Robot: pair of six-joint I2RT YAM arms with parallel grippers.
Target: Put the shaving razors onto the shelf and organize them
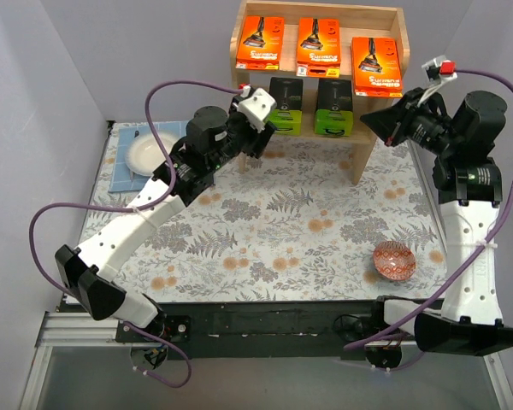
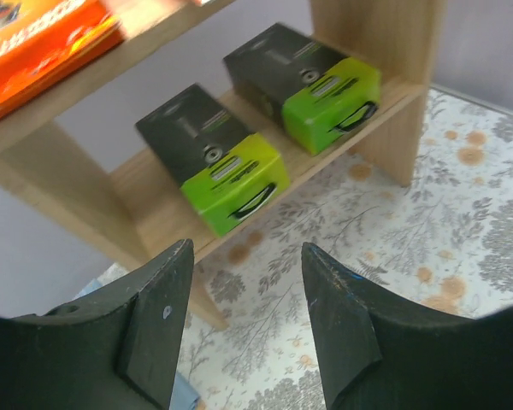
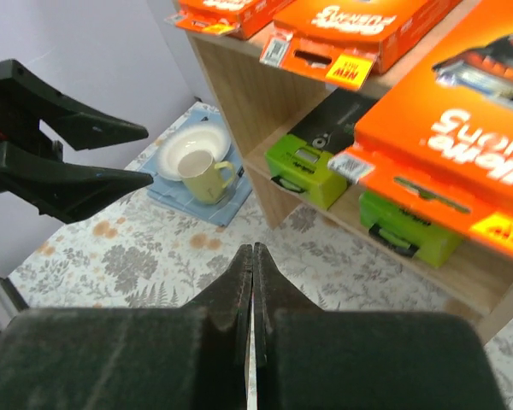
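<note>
The wooden shelf (image 1: 368, 145) stands at the back of the table. Three orange razor packs (image 1: 319, 45) lie on its top tier and two lime-green-and-black packs (image 1: 335, 108) on the lower tier. The green packs also show in the left wrist view (image 2: 231, 175) and both kinds show in the right wrist view (image 3: 385, 30). My left gripper (image 1: 261, 137) is open and empty, just left of the lower tier. My right gripper (image 1: 369, 120) is shut and empty, at the shelf's right side, close to the rightmost orange pack (image 1: 375, 55).
A white plate (image 1: 151, 154) lies on a blue mat (image 1: 120, 166) at the back left, with a yellow-green cup (image 3: 207, 178) on it in the right wrist view. A red patterned bowl (image 1: 394, 260) sits front right on the floral tablecloth (image 1: 282, 231).
</note>
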